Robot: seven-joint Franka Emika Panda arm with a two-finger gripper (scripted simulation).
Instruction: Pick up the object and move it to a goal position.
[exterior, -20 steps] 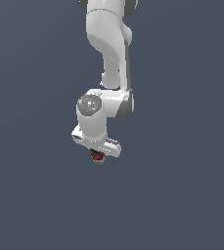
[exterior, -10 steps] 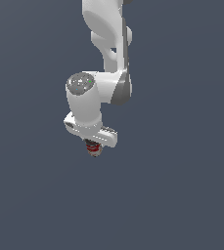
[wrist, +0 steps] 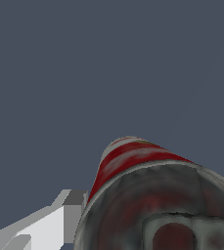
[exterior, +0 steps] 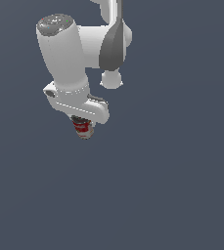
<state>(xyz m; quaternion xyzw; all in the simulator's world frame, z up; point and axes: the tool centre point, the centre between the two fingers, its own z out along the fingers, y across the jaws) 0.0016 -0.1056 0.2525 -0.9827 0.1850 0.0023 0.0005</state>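
Observation:
The small tin can (exterior: pixel 83 128) with a red-and-white label hangs under the white hand of my arm, held up in the air, in the exterior view's upper left. My gripper (exterior: pixel 83 126) is shut on it, and the hand hides most of the fingers there. In the wrist view the can (wrist: pixel 133 161) fills the near field, showing its dark grey metal top and striped side. One light grey finger (wrist: pixel 45 227) lies against the can's side. The other finger is hidden behind the can.
A plain dark grey-blue background fills both views. The white arm (exterior: pixel 64 53) reaches down from the top of the exterior view. No goal marker shows.
The arm has swung toward the exterior view's left and upward with the can in its grip. The hand looks larger and nearer the camera now.

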